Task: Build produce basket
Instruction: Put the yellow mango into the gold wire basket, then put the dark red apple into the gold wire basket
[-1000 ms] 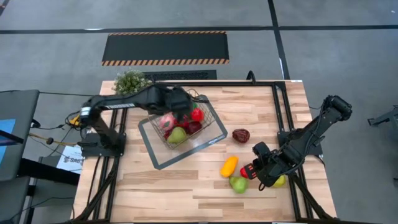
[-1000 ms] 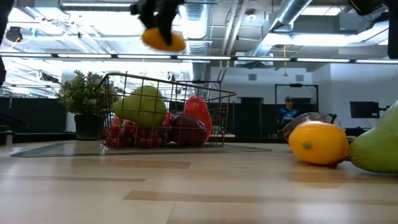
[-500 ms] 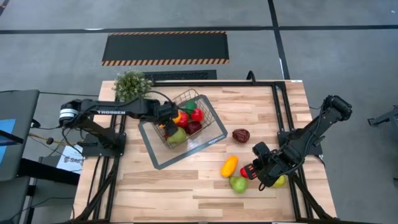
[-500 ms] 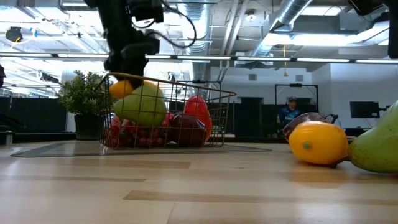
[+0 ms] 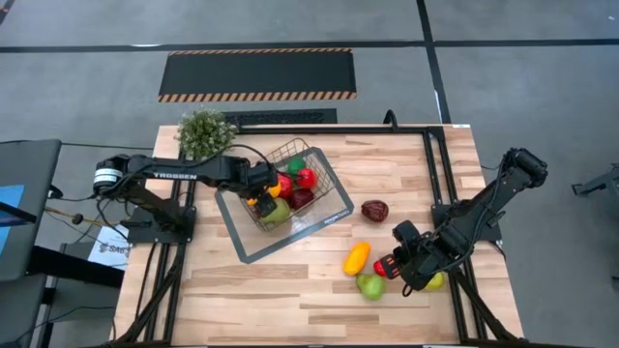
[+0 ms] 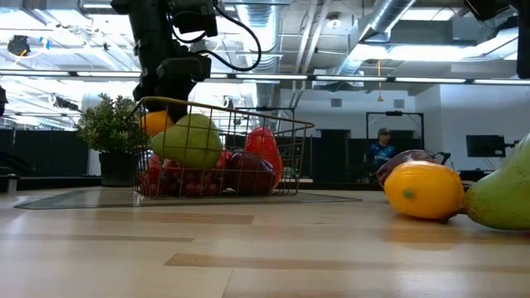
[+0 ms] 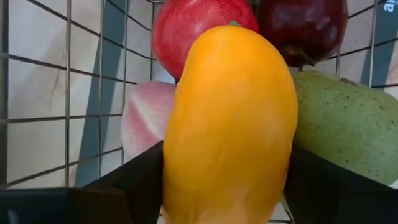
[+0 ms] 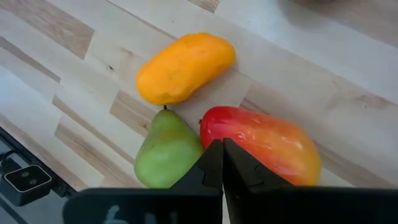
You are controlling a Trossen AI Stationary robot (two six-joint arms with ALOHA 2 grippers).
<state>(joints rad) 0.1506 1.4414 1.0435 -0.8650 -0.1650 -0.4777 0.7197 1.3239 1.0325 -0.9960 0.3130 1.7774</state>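
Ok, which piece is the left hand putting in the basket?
Find the wire basket beside the potted plant. At its plant-side end the left hand holds an orange mango between its fingers, the only orange piece among red and green ones.

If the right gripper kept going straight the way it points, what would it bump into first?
Probably the red-and-orange fruit. The right gripper, fingers shut, points at the spot where that fruit meets the green pear, so it might graze the pear too. Depth is hard to judge. The orange mango lies farther on.
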